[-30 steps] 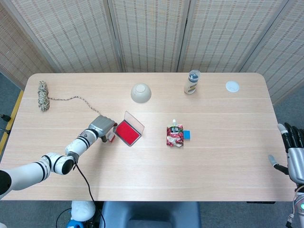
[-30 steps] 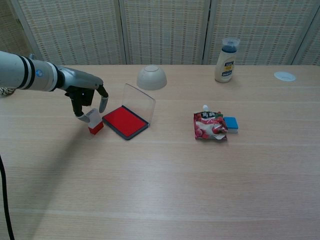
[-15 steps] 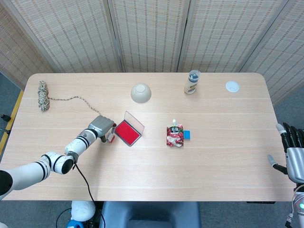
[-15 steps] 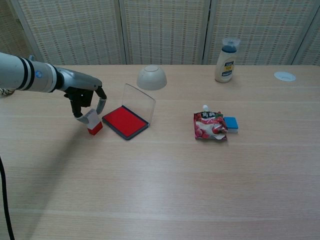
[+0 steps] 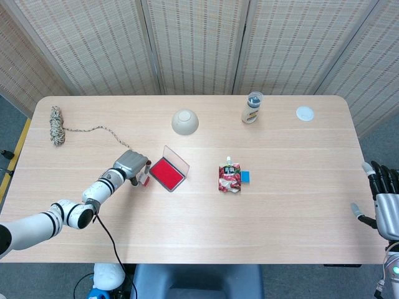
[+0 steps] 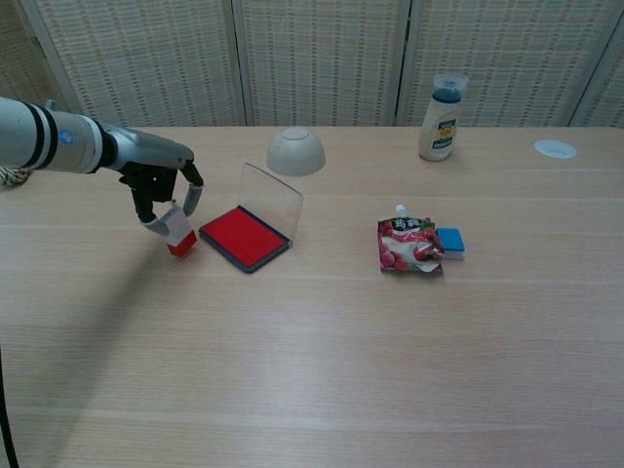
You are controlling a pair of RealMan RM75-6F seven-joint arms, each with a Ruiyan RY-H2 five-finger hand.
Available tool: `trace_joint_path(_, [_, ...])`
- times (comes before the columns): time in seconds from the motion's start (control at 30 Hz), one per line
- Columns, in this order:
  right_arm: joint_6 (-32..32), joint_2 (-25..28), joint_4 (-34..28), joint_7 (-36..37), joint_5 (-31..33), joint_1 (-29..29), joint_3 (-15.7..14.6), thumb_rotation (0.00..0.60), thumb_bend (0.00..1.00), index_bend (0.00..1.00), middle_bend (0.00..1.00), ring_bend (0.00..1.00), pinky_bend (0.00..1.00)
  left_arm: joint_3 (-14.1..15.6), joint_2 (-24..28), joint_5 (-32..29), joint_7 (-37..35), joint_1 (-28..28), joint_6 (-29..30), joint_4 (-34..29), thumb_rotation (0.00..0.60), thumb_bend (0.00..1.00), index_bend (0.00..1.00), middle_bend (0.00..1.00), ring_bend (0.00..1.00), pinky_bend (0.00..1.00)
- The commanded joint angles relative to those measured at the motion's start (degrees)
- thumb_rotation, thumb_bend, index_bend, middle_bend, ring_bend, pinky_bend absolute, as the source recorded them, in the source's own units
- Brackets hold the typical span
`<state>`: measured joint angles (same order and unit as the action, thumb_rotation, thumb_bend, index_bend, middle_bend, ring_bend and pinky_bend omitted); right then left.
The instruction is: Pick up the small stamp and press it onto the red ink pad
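At the far left of the bench (image 5: 293, 205) I see a bundle of twine (image 5: 57, 125) with a loose strand trailing right. My left hand (image 6: 164, 191) comes next, reaching in from the left with its fingers (image 6: 194, 198) closed around the small stamp (image 6: 179, 232); the stamp is tilted, its red base lowest, and in the chest view it looks just clear of the wood, though I cannot tell for sure. It sits just left of the red ink pad (image 6: 244, 237), not over it. The pad lies open on the bench with its clear lid (image 6: 272, 198) standing up along the far right edge. Beyond the pad, further from me, an upturned beige bowl (image 6: 296, 150) rests on the bench. Right of centre lies a red snack pouch (image 6: 409, 245) with a small blue block (image 6: 449, 242) touching its right side. Far beyond those stands a white bottle with a blue cap (image 6: 441, 118), and further right a small white disc (image 6: 556, 148) lies flat. My right hand (image 5: 385, 205) hangs off the bench's near right edge, fingers apart and holding nothing.
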<state>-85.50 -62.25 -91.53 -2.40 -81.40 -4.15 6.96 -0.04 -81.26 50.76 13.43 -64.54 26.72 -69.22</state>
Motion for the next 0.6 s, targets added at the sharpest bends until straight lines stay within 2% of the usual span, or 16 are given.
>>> trace_joint_path(0.03, [0.19,0.02,0.0,0.01,-0.05,-0.11,-0.04,0.6,0.26,0.0,0.0,0.0,0.0,0.1,1.18,-0.63,0.35,0.06,0.62,-1.12,0.6,0.56,0.71,1.0,0.91,0.87])
trace_joint_path(0.2, [0.53,0.25,0.0,0.58,-0.31,-0.29,-0.13,0.6,0.26,0.0,0.0,0.0,0.0,1.14,4.12,-4.84,3.08,-1.39,1.53,-4.83,0.6,0.64,0.75,1.0,0.92,0.87])
trace_joint_path(0.43, [0.5,1.23,0.08,3.29,-1.28,-0.11,-0.51,0.6,0.26,0.0,0.0,0.0,0.0,2.99,6.67,-13.48,10.07,-5.63,5.92,-12.19,0.6,0.64,0.76,1.0,0.92,0.87])
trace_joint_path(0.6, [0.82,2.16,0.36,5.84,-1.95,-0.02,-0.91,0.6,0.26,0.0,0.0,0.0,0.0,3.66,5.89,-20.05,13.26,-9.27,6.71,-13.58,0.6,0.64,0.76,1.0,0.92,0.87])
